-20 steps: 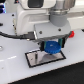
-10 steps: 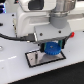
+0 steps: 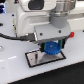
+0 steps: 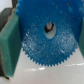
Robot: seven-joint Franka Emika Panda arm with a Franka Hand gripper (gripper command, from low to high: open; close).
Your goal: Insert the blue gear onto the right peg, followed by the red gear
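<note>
The blue gear (image 3: pixel 51 49) is held between my gripper's fingers (image 3: pixel 51 46), just above the grey plate with a black border (image 3: pixel 36 59). In the wrist view the blue gear (image 4: pixel 47 47) fills most of the picture, its hub hole near the middle. A teal finger pad (image 4: pixel 9 42) presses against its toothed rim, and the gripper (image 4: pixel 46 37) is shut on it. The right peg is hidden under the gear and the hand, so it does not show. The red gear is mostly hidden behind the gripper.
The plate lies on a white table (image 3: pixel 15 70). The robot's bulky white arm (image 3: pixel 35 15) fills the scene above the plate. A black cable (image 3: pixel 12 36) runs along the exterior view's left.
The gripper with the blue gear has come down towards the plate slightly.
</note>
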